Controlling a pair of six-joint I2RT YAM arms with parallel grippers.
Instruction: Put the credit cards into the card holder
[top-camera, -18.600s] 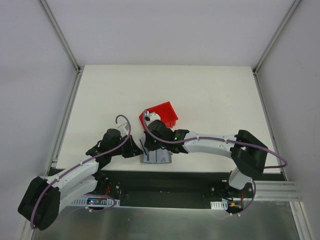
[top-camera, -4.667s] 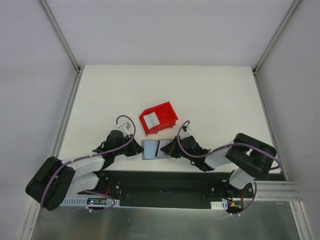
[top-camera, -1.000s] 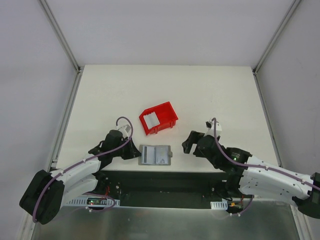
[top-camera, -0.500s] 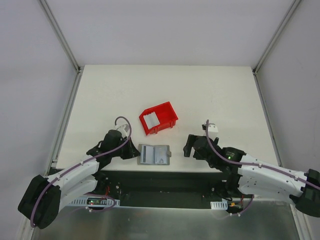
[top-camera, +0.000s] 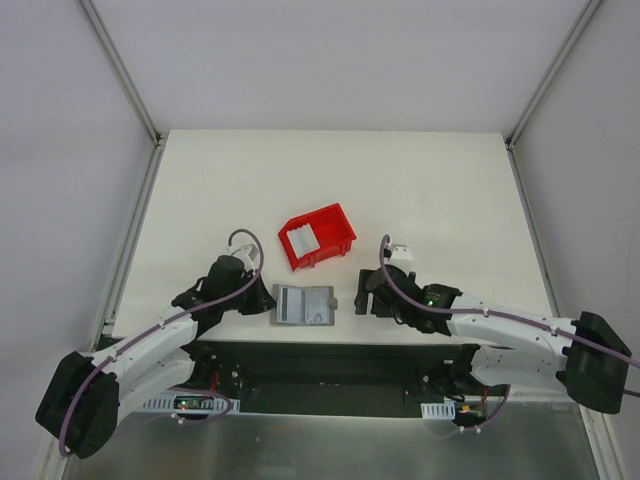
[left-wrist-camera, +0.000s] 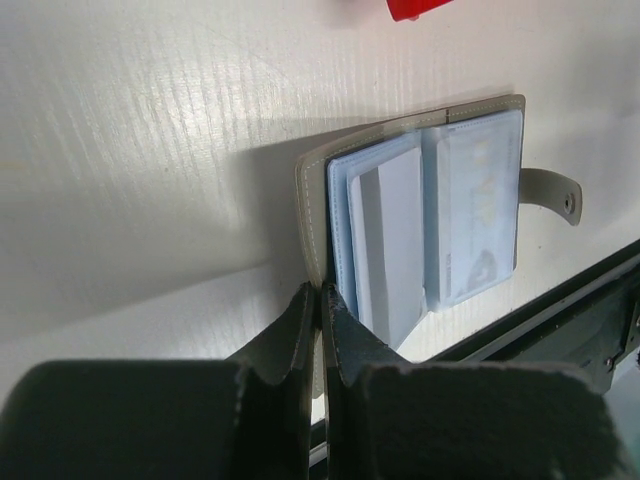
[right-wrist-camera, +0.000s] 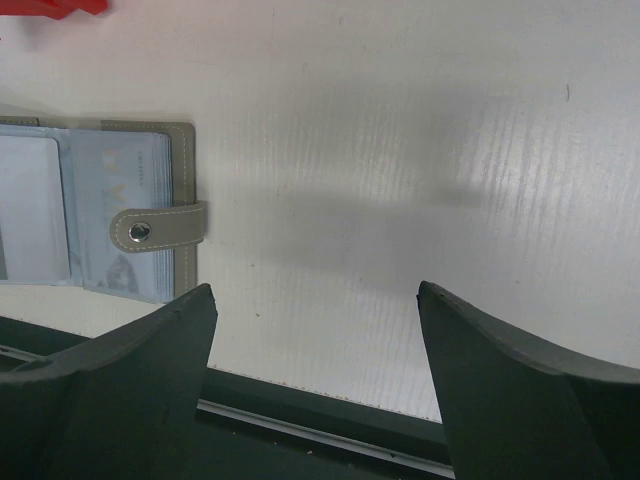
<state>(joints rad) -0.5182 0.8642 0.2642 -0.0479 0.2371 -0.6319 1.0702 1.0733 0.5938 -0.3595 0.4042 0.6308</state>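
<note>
One credit card (left-wrist-camera: 390, 245) sits in the card holder (top-camera: 303, 305), which my left fingers (left-wrist-camera: 290, 340) pinch; a second card (top-camera: 303, 238) waits in the red bin (top-camera: 338, 236); right fingers (right-wrist-camera: 140, 370) apart.

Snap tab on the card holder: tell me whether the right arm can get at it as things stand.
Probably yes. The right pincer stands open, facing the snap tab across bare table, nothing between. The left pincer grips the card holder's opposite edge.
</note>
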